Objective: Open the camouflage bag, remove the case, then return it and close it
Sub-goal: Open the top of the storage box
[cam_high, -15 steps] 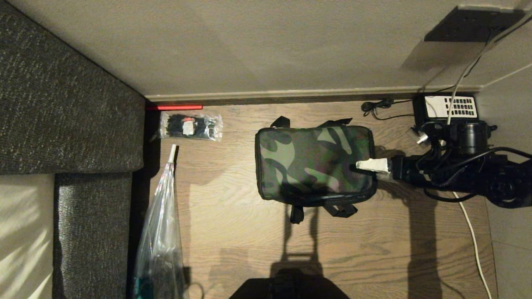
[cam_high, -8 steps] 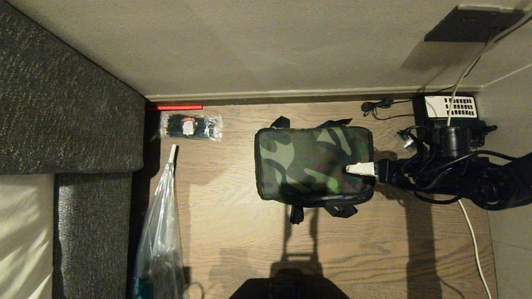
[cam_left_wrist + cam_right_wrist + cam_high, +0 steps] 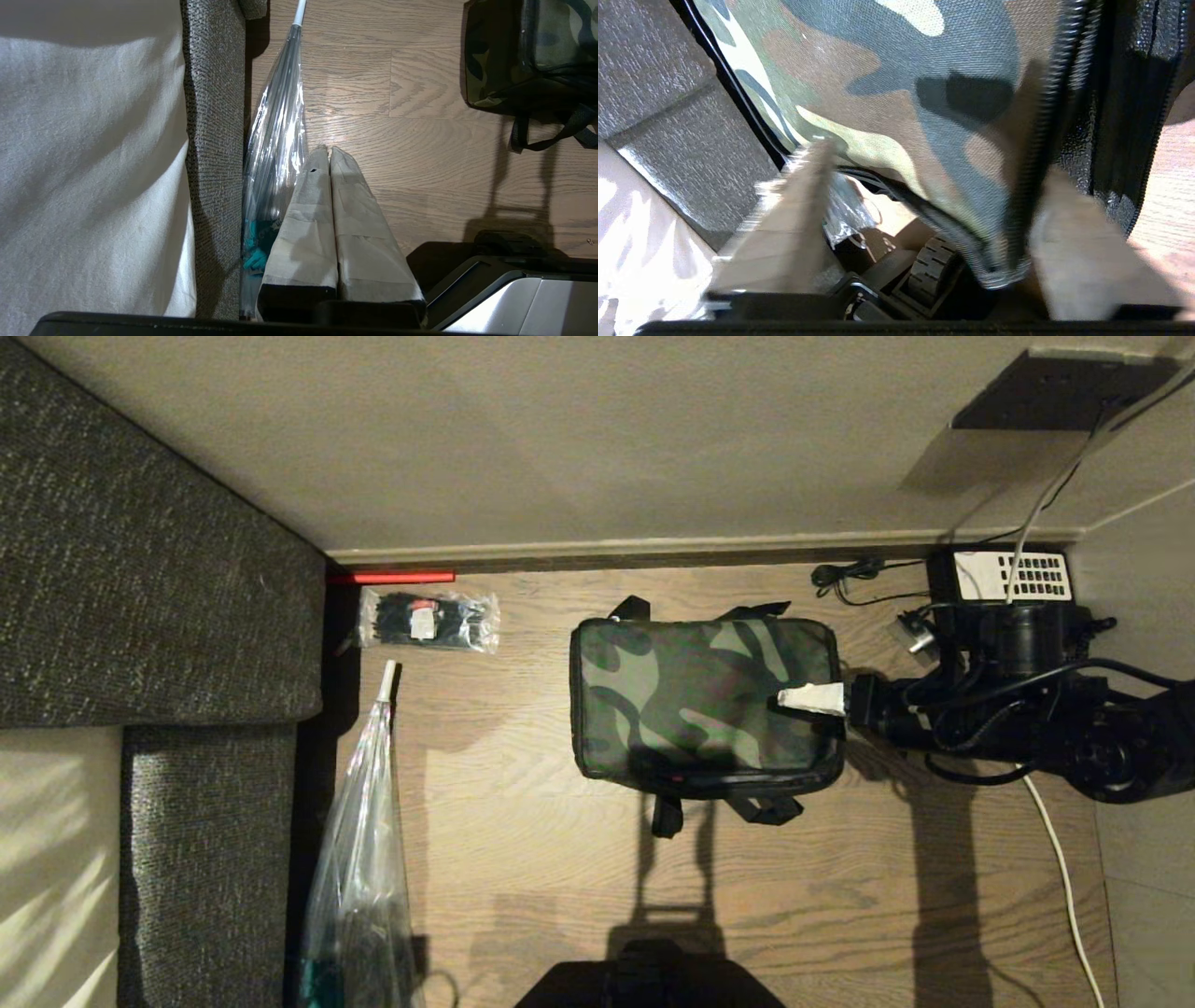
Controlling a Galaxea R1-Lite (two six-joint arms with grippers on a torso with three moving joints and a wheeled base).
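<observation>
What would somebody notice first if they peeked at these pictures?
Probably the camouflage bag lying in the middle of the wooden floor. The right gripper reaches in from the right, its taped fingers straddling the bag's lid edge. A clear plastic umbrella lies at the left beside the grey sofa.

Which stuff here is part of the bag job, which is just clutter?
Job: camouflage bag, lid edge between the fingers of the right gripper; case not visible.
Clutter: clear packet of black items, folded clear umbrella, telephone, sofa, left gripper, parked.
</observation>
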